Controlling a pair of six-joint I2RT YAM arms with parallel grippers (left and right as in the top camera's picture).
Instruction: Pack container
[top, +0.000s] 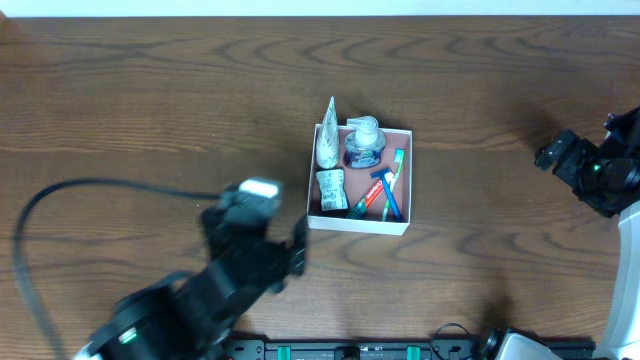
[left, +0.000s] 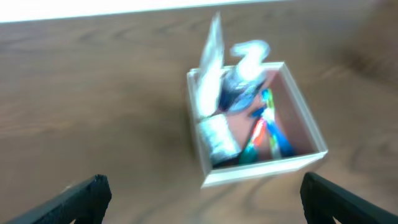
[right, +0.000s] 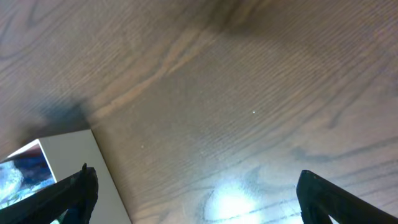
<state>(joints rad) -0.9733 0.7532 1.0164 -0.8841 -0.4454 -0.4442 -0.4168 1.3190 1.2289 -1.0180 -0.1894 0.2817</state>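
Observation:
The container is a square white box with a pinkish-brown inside, at the table's middle. It holds a white tube, a clear pump bottle, a small white pack, a green toothbrush, a blue razor and a small red tube. It also shows in the left wrist view and its corner shows in the right wrist view. My left gripper is open and empty, to the container's lower left. My right gripper is open and empty, far to the container's right.
A black cable loops over the table at the left. The table's far edge runs along the top of the left wrist view. Black hardware lines the table's near edge.

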